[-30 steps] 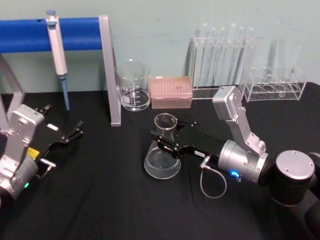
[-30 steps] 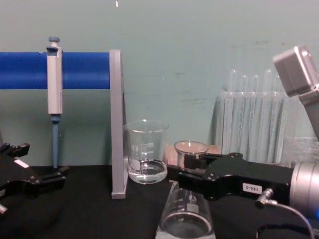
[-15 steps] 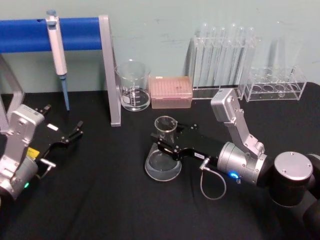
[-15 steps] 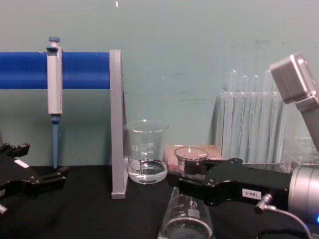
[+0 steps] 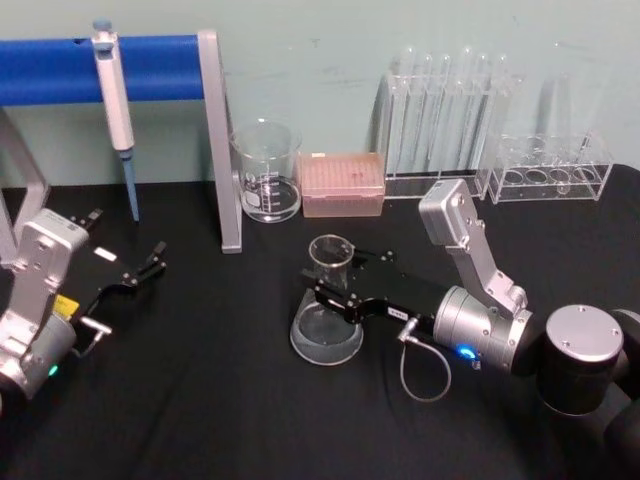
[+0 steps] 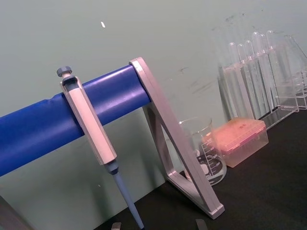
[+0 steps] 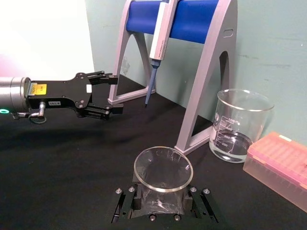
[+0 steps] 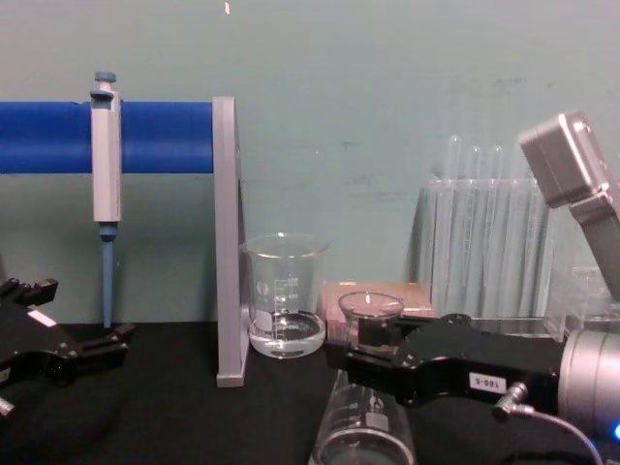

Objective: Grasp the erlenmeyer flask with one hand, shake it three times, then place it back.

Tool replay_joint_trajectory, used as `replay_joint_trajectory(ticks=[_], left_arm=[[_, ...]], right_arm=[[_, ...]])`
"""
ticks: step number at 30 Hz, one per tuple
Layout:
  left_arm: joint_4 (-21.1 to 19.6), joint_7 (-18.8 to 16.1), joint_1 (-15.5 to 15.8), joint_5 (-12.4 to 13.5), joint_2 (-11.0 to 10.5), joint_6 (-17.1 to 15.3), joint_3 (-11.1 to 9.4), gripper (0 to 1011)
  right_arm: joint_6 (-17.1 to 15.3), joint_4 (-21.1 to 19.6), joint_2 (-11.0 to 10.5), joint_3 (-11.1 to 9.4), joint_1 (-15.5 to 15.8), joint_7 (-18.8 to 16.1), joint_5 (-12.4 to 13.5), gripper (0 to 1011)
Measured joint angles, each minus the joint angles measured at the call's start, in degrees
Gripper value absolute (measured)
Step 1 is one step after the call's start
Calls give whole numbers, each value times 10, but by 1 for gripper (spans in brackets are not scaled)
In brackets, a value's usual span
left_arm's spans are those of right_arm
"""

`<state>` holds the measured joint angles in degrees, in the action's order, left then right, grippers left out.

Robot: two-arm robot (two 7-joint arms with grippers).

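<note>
The erlenmeyer flask (image 5: 326, 325) is gripped at the neck by the right gripper (image 5: 332, 292), upright, likely so nothing spills, just in front of the beaker (image 5: 266, 172). The left gripper (image 5: 145, 270) is parked, jaws apart, left of the beaker.

The head camera looks steeply down on the black worktop (image 5: 200, 400); the chest camera looks level across it, close to the erlenmeyer flask (image 8: 360, 431). The left wrist camera tilts up at the blue stand (image 6: 29, 134); the right wrist camera sits just over the flask's rim. All four catch the beaker (image 5: 266, 170).
</note>
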<state>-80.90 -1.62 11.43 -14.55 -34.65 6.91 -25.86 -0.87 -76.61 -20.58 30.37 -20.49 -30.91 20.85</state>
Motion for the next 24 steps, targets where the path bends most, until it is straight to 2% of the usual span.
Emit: replay_joint_trajectory(ticks=[17, 22, 24], left_arm=[[0, 0, 0, 0, 0, 0, 0, 1001], [0, 0, 0, 0, 0, 0, 0, 1001], [0, 0, 0, 0, 0, 0, 0, 1001]], right_arm=[[-1, -1, -1, 0, 0, 1, -1, 460], [-1, -1, -1, 0, 0, 1, -1, 622], [-1, -1, 0, 0, 0, 0, -1, 658]])
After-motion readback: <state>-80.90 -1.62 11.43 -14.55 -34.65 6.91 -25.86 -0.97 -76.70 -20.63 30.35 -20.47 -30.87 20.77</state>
